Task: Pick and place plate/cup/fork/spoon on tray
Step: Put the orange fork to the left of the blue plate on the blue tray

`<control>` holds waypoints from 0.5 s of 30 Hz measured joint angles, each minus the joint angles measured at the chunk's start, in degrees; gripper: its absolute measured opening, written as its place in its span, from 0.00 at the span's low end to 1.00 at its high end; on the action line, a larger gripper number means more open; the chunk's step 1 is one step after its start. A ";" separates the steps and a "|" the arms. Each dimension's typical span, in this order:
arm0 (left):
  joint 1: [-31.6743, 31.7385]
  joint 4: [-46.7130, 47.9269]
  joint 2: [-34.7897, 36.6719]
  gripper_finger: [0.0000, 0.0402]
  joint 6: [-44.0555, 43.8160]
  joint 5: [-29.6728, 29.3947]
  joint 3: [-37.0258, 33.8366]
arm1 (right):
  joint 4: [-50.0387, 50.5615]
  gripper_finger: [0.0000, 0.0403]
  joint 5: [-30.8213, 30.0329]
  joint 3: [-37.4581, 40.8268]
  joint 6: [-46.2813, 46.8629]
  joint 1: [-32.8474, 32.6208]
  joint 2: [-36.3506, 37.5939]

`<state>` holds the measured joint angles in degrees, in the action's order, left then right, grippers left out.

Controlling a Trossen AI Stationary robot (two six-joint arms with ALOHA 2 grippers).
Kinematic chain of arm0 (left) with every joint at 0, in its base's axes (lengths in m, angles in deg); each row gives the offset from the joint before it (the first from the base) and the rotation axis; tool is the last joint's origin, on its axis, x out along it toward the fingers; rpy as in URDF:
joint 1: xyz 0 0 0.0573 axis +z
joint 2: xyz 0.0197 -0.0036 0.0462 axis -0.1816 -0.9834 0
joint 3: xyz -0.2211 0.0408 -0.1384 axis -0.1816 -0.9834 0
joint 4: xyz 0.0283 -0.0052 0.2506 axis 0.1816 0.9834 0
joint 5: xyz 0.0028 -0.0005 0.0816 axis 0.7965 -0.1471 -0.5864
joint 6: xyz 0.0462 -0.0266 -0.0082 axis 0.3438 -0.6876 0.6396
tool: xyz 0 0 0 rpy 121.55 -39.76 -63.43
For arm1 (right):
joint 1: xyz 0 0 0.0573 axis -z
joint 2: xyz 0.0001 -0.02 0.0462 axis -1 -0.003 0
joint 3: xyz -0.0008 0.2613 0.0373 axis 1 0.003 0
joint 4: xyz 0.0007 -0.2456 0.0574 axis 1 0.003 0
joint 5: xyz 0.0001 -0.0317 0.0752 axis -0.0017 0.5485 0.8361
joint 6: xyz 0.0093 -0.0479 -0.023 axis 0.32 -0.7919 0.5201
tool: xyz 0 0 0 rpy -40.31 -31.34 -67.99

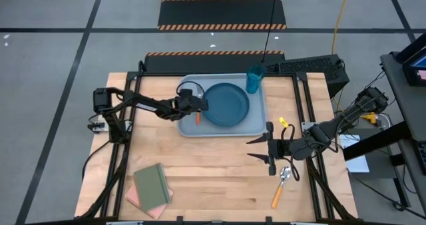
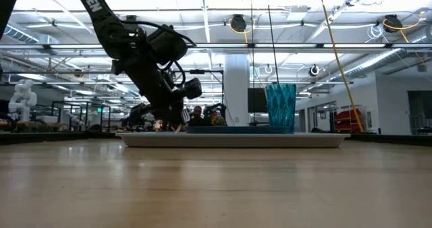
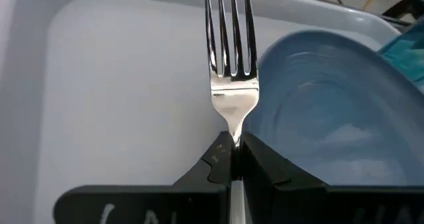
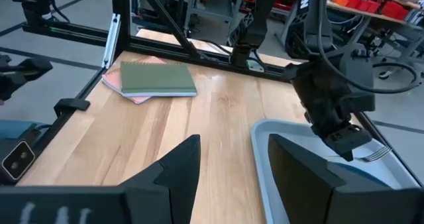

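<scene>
A: What lies at the left of the table?

B: A green notebook (image 1: 152, 184) on a pink one, flat on the pale wooden table (image 1: 213, 172), near the front left corner. Farther back, the left gripper (image 1: 198, 105) reaches over the left part of the tray (image 1: 190, 128), a smooth grey-blue plastic rectangle with rounded corners and a raised rim.

A: And its fingers?

B: Pressed together, pinching the fork (image 3: 232, 58) at the neck just below the shiny metal tines. The orange handle (image 1: 198, 118) pokes out beneath the gripper. The fork sits over the tray floor, just left of the plate (image 1: 227, 104).

A: The plate?

B: Round, dark teal, glossy, with a shallow rim, lying in the middle of the tray. The ribbed, translucent teal cup (image 2: 280, 106) stands upright in the tray's far right corner.

A: Farther right?

B: The right gripper (image 1: 260, 149) hovers near the tray's front right corner, fingers spread, holding nothing. The spoon (image 1: 281, 186), with its silver bowl and orange handle, lies on the wood just in front of it.
</scene>
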<state>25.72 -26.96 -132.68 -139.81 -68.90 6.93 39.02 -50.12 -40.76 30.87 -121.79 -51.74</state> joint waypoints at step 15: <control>0.53 3.77 -0.01 0.06 -1.48 -0.42 -0.02 | -0.11 0.42 0.07 0.00 -0.63 0.00 0.00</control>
<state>26.26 -23.19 -132.68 -141.29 -69.32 6.91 38.91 -50.05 -40.76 30.24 -121.79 -51.74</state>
